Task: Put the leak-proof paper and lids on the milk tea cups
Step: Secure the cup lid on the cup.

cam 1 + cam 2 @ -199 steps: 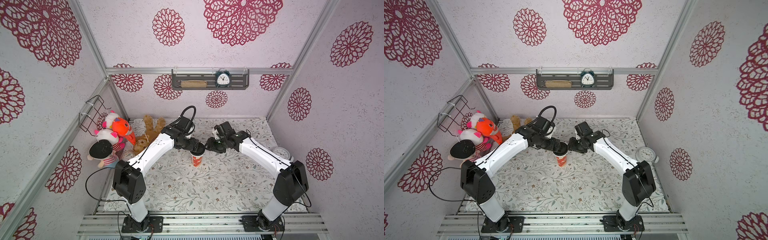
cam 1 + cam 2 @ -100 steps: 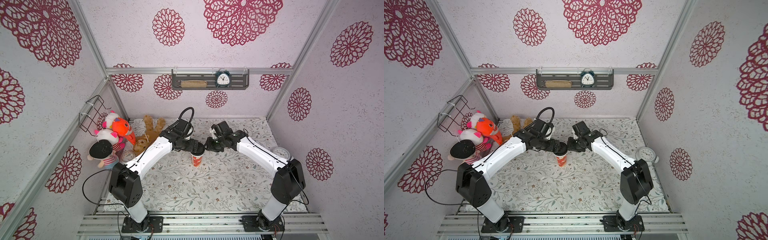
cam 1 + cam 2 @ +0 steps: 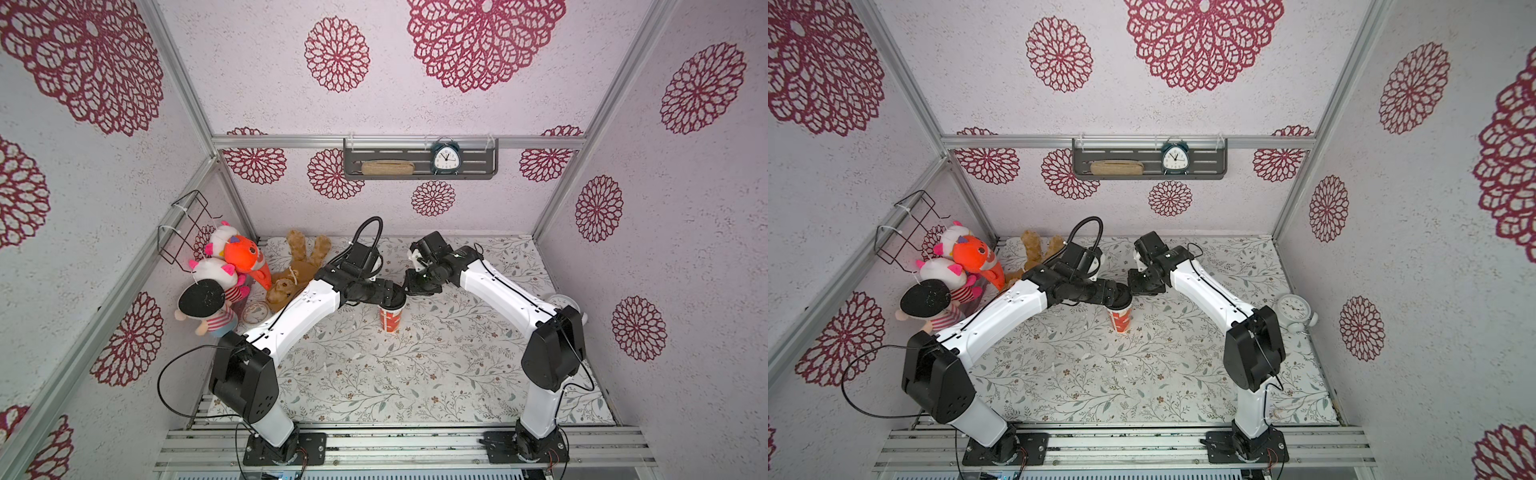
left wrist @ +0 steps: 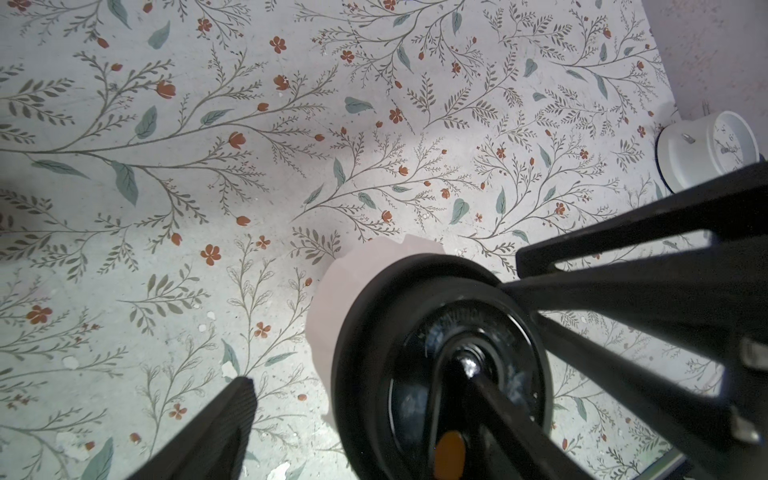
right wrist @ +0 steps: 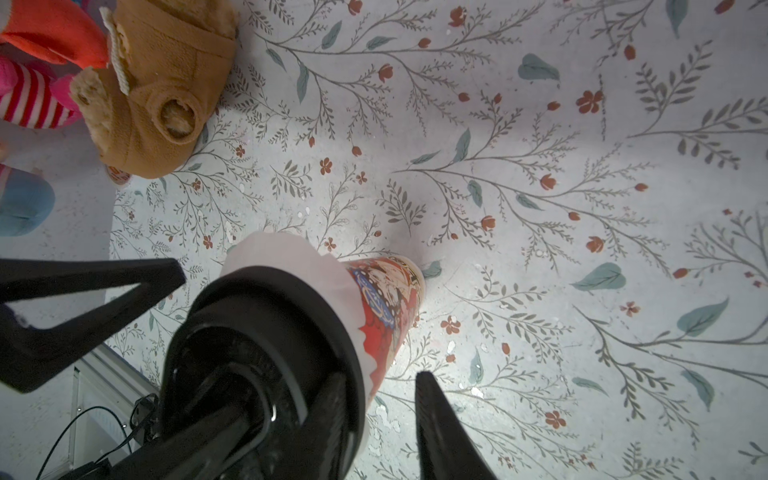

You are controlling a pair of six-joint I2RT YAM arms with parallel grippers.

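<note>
A: Risk noted?
B: The leak-proof paper (image 4: 345,286) is caught under the black lid (image 4: 365,332) on the milk tea cup (image 3: 390,322), at the middle of the surface (image 3: 436,365), and is seen sticking out on one side; it could be creased or dragged off. The cup could be tipped by the left pincer (image 3: 392,296) or right pincer (image 3: 411,289), the left spread, the right partly shut at the lid's edge.
A: Text?
B: Lid lettering cannot be read; only artwork is printed on the cup.

I operate inside a lab test booth, it seems. Around the shelf (image 3: 478,164), aluminium bars (image 3: 291,141) hold wallpapered panels (image 3: 257,91); below it, arm bases (image 3: 284,451) are bolted on rails (image 3: 407,446).
</note>
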